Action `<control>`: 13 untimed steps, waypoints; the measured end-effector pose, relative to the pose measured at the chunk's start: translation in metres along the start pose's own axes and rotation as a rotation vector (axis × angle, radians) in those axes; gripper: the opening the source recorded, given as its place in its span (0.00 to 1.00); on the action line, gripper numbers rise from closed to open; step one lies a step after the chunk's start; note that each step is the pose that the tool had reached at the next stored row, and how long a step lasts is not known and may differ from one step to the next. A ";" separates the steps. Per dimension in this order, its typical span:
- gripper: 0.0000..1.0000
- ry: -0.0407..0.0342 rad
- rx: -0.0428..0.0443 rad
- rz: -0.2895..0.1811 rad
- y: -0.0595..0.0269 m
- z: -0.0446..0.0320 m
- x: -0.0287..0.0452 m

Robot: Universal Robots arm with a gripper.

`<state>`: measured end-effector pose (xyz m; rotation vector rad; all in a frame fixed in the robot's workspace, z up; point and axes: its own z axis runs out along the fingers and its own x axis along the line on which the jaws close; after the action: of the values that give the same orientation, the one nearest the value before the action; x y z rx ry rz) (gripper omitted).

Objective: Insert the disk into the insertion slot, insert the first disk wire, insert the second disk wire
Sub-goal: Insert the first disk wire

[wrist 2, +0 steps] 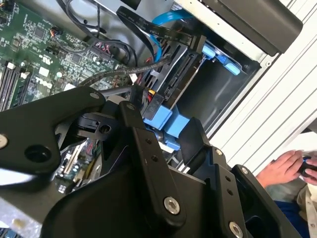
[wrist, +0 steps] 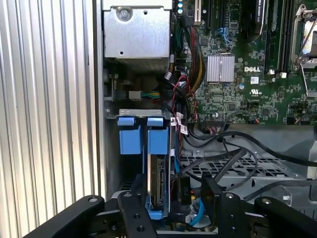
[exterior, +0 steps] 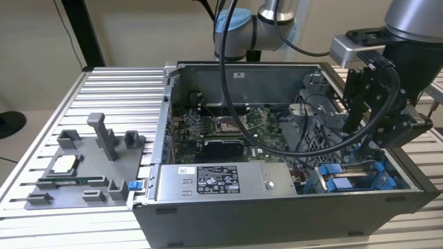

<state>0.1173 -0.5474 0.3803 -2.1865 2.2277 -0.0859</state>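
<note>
Disk [wrist: 158,183] stood on edge inside the insertion slot [exterior: 349,179] at the case's [exterior: 277,218] four o'clock corner in the exterior view, with the claw [wrist: 172,193] released and straddling it, so any push probably needed to run straight along the blue guides [wrist: 157,141], clear of the black cables [wrist: 233,148].

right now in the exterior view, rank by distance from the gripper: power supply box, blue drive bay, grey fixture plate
1. blue drive bay, below the gripper
2. power supply box, mid-case
3. grey fixture plate, the exterior view's left
</note>
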 end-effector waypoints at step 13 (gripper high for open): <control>1.00 -0.0006 0.0003 0.000 0.0021 0.0001 -0.0004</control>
<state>0.1153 -0.5469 0.3801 -2.1858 2.2274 -0.0856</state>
